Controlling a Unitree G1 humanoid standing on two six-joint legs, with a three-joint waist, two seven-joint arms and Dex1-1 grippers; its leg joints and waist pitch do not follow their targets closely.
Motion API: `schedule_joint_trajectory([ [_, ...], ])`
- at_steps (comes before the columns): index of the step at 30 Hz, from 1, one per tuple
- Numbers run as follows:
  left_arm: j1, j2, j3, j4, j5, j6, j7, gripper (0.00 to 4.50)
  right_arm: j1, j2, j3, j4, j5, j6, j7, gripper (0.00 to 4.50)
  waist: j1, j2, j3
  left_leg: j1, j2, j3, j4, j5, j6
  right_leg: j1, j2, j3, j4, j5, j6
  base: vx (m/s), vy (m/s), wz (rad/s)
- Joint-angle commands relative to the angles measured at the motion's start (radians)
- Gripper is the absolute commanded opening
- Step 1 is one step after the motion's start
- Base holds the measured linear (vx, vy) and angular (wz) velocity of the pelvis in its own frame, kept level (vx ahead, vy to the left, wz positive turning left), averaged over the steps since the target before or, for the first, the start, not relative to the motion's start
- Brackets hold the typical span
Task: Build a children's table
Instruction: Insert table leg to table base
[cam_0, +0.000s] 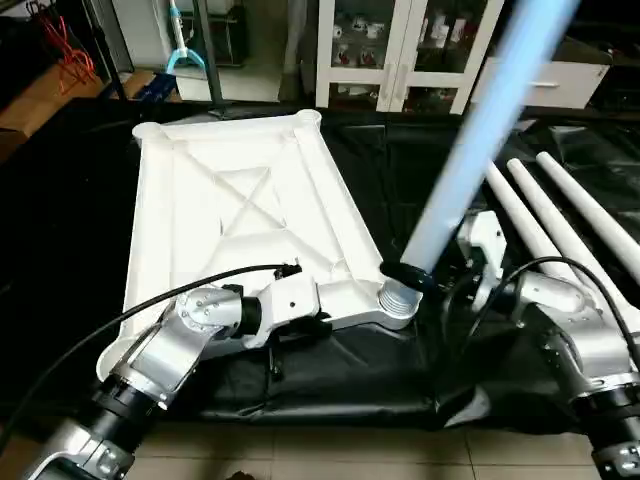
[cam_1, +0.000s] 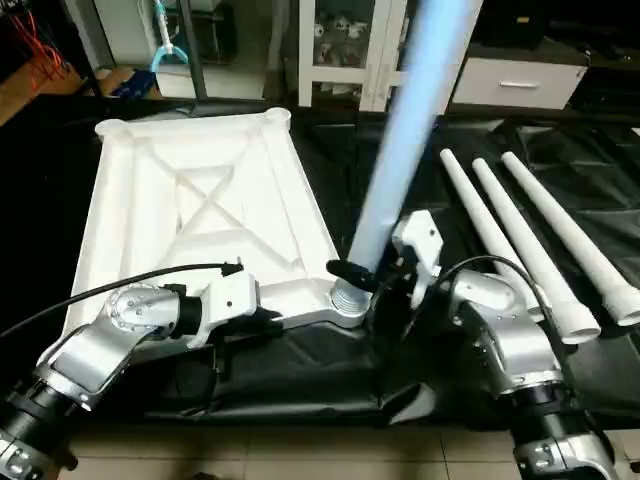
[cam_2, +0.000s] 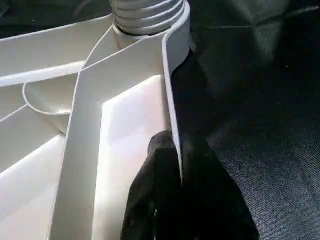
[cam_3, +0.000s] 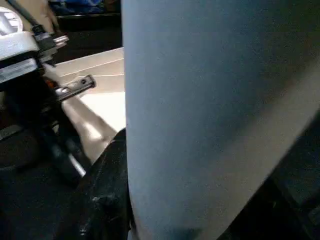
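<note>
Left fingers (cam_2: 172, 195) pinched tight on the rim of the upside-down table top (cam_0: 220, 200), right by the near corner socket. Right fingers (cam_1: 350, 271) clamped around one leg (cam_1: 400, 150) standing threaded in that socket. Three more legs (cam_1: 530, 240) lying on the black cloth (cam_1: 300, 370). Left wrist view catches the threads; upright leg's upper end cut off.

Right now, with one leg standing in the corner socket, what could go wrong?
1. The leg leans and its threads still show above the corner socket, so it may cross-thread or tip if released.
2. The left gripper pinches only the thin rim of the table top; the top may slip or turn while screwing.
3. The right gripper works close to the spare legs and might knock them.
</note>
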Motion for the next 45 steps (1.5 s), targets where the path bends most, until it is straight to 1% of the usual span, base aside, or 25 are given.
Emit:
schedule_joint_trajectory([
  [1,0.006,0.029,0.003,-0.040,-0.035,-0.078,-0.098,0.00,0.065,-0.090,-0.046,0.182,-0.092,0.042,-0.003,1.85,-0.005,-0.007,-0.037,0.017,0.077,-0.026,-0.069,-0.080,0.118,0.019,-0.101,0.061,-0.079,0.170,-0.236,0.000,0.000,0.00],
  [3,0.006,0.026,0.001,-0.044,-0.034,-0.076,-0.096,0.00,0.074,-0.093,-0.039,0.184,-0.095,0.029,0.013,1.85,-0.004,-0.010,-0.036,0.019,0.078,-0.026,-0.071,-0.074,0.121,0.016,-0.098,0.060,-0.078,0.169,-0.235,0.000,0.000,0.00],
  [6,0.001,0.015,-0.012,-0.037,-0.015,-0.077,-0.069,0.00,0.085,-0.074,-0.007,0.202,-0.130,-0.013,-0.023,1.85,-0.005,-0.007,-0.035,0.018,0.079,-0.027,-0.072,-0.080,0.118,0.015,-0.100,0.058,-0.080,0.144,-0.236,0.000,0.000,0.00],
  [11,0.004,0.011,-0.016,-0.037,-0.006,-0.072,-0.060,0.00,0.086,-0.047,0.014,0.205,-0.162,-0.008,-0.093,1.85,-0.007,-0.007,-0.031,0.019,0.080,-0.028,-0.078,-0.106,0.099,0.013,-0.099,0.058,-0.085,0.097,-0.236,0.000,0.000,0.00],
  [17,0.005,0.009,-0.015,-0.039,0.000,-0.057,-0.063,0.00,0.063,-0.008,0.044,0.224,-0.207,0.046,-0.195,1.85,-0.017,-0.003,-0.019,0.024,0.082,-0.034,-0.099,-0.271,0.007,0.003,-0.099,0.062,-0.105,-0.126,-0.215,0.000,0.000,0.00],
  [18,0.005,0.009,-0.015,-0.039,0.001,-0.057,-0.063,0.00,0.060,-0.007,0.047,0.228,-0.208,0.048,-0.198,1.85,-0.019,-0.005,-0.015,0.029,0.080,-0.034,-0.102,-0.334,-0.019,-0.002,-0.102,0.065,-0.114,-0.208,-0.202,0.000,0.000,0.00],
  [19,0.006,0.008,-0.016,-0.039,0.004,-0.057,-0.064,0.00,0.057,-0.005,0.051,0.235,-0.209,0.052,-0.207,1.85,-0.022,-0.007,-0.015,0.031,0.079,-0.036,-0.104,-0.363,-0.035,-0.003,-0.104,0.067,-0.118,-0.261,-0.189,0.000,0.000,0.00],
  [21,0.005,0.007,-0.017,-0.038,0.005,-0.055,-0.064,0.00,0.055,-0.002,0.054,0.239,-0.206,0.066,-0.219,1.85,-0.024,-0.006,-0.020,0.032,0.081,-0.036,-0.105,-0.337,-0.034,-0.004,-0.103,0.069,-0.118,-0.217,-0.188,0.000,0.000,0.00],
  [22,0.005,0.007,-0.017,-0.038,0.005,-0.054,-0.063,0.00,0.055,-0.001,0.053,0.239,-0.206,0.068,-0.223,1.85,-0.026,-0.004,-0.021,0.031,0.082,-0.035,-0.107,-0.311,-0.029,-0.003,-0.100,0.068,-0.115,-0.161,-0.194,0.000,0.000,0.00],
  [25,0.006,0.001,-0.016,-0.037,0.006,-0.040,-0.053,0.00,0.060,0.013,0.041,0.238,-0.204,0.085,-0.261,1.85,-0.030,-0.006,-0.019,0.031,0.082,-0.033,-0.110,-0.315,-0.028,-0.005,-0.098,0.068,-0.113,-0.115,-0.204,0.000,0.000,0.00],
  [29,-0.003,-0.019,-0.006,-0.019,0.042,0.015,0.014,0.00,0.042,0.051,0.007,0.262,-0.218,0.102,-0.428,1.85,-0.034,-0.006,-0.013,0.034,0.081,-0.036,-0.114,-0.386,-0.054,-0.014,-0.102,0.071,-0.123,-0.236,-0.185,0.000,0.000,0.00],
  [30,-0.010,-0.025,-0.005,-0.010,0.057,0.030,0.038,0.00,0.035,0.060,-0.003,0.271,-0.222,0.103,-0.471,1.85,-0.038,-0.003,-0.012,0.035,0.080,-0.038,-0.115,-0.405,-0.069,-0.018,-0.102,0.071,-0.124,-0.271,-0.177,0.000,0.000,0.00],
  [31,-0.010,-0.025,-0.005,-0.010,0.057,0.030,0.038,0.00,0.035,0.060,-0.003,0.271,-0.222,0.103,-0.471,1.85,-0.041,-0.005,-0.011,0.032,0.080,-0.040,-0.116,-0.411,-0.077,-0.019,-0.102,0.071,-0.125,-0.290,-0.170,0.000,0.000,0.00],
  [32,-0.021,-0.040,0.002,0.003,0.078,0.067,0.076,0.00,0.022,0.076,-0.020,0.285,-0.226,0.111,-0.539,1.85,-0.044,-0.002,-0.011,0.032,0.081,-0.045,-0.118,-0.437,-0.092,-0.022,-0.102,0.071,-0.126,-0.315,-0.153,0.000,0.000,0.00],
  [34,-0.042,-0.089,0.027,0.007,0.070,0.166,0.135,0.00,0.002,0.102,-0.035,0.304,-0.243,0.117,-0.642,1.85,-0.049,-0.001,-0.011,0.034,0.077,-0.047,-0.118,-0.458,-0.102,-0.027,-0.102,0.071,-0.129,-0.323,-0.149,0.000,0.000,0.00],
  [35,-0.059,-0.126,0.042,0.010,0.066,0.233,0.177,0.00,-0.015,0.124,-0.045,0.321,-0.256,0.117,-0.720,1.85,-0.055,-0.001,-0.009,0.036,0.078,-0.045,-0.120,-0.468,-0.115,-0.031,-0.101,0.072,-0.128,-0.321,-0.152,0.000,0.000,0.00],
  [36,-0.067,-0.146,0.049,0.013,0.067,0.262,0.201,0.00,-0.024,0.135,-0.050,0.331,-0.259,0.116,-0.756,1.85,-0.056,-0.002,-0.012,0.035,0.076,-0.048,-0.118,-0.463,-0.116,-0.030,-0.102,0.070,-0.128,-0.318,-0.152,0.000,0.000,0.00],
  [38,-0.109,-0.246,0.085,0.041,0.065,0.370,0.313,0.00,-0.073,0.185,-0.066,0.389,-0.274,0.101,-0.920,1.85,-0.062,0.002,-0.019,0.027,0.075,-0.047,-0.117,-0.398,-0.117,-0.021,-0.099,0.070,-0.118,-0.219,-0.166,0.000,0.000,0.00],
  [39,-0.118,-0.267,0.094,0.049,0.065,0.385,0.338,0.00,-0.084,0.196,-0.070,0.402,-0.276,0.096,-0.952,1.85,-0.064,0.000,-0.018,0.024,0.075,-0.045,-0.119,-0.383,-0.111,-0.020,-0.097,0.070,-0.118,-0.190,-0.169,0.000,0.000,0.00],
  [40,-0.128,-0.293,0.105,0.059,0.065,0.405,0.370,0.00,-0.098,0.208,-0.075,0.419,-0.278,0.089,-0.993,1.85,-0.061,-0.003,-0.025,0.022,0.074,-0.044,-0.117,-0.351,-0.098,-0.013,-0.097,0.068,-0.118,-0.150,-0.168,0.000,0.000,0.00],
  [41,-0.167,-0.384,0.149,0.097,0.055,0.457,0.475,0.00,-0.145,0.253,-0.101,0.475,-0.275,0.051,-1.128,1.85,-0.060,0.002,-0.031,0.018,0.074,-0.037,-0.111,-0.252,-0.063,-0.009,-0.093,0.069,-0.109,-0.023,-0.186,0.000,0.000,0.00],
  [42,-0.189,-0.425,0.172,0.117,0.050,0.469,0.525,0.00,-0.169,0.275,-0.112,0.507,-0.271,0.032,-1.188,1.85,-0.061,0.006,-0.029,0.023,0.072,-0.031,-0.107,-0.235,-0.060,-0.019,-0.094,0.073,-0.111,0.003,-0.200,0.000,0.000,0.00],
  [43,-0.189,-0.425,0.172,0.117,0.050,0.469,0.525,0.00,-0.169,0.275,-0.112,0.507,-0.271,0.032,-1.188,1.85,-0.059,0.002,-0.034,0.024,0.069,-0.028,-0.099,-0.198,-0.051,-0.013,-0.094,0.073,-0.109,0.056,-0.219,0.000,0.000,0.00],
  [44,-0.210,-0.461,0.190,0.134,0.042,0.483,0.561,0.00,-0.194,0.295,-0.121,0.541,-0.268,0.012,-1.248,1.85,-0.052,0.000,-0.038,0.014,0.066,-0.023,-0.089,-0.123,-0.020,-0.002,-0.098,0.074,-0.098,0.164,-0.225,0.000,0.000,0.00],
  [45,-0.219,-0.478,0.201,0.140,0.037,0.493,0.577,0.00,-0.207,0.303,-0.124,0.559,-0.267,0.004,-1.275,1.85,-0.051,0.001,-0.040,0.010,0.065,-0.022,-0.086,-0.080,-0.005,0.002,-0.097,0.073,-0.091,0.227,-0.229,0.000,0.000,0.00],
])
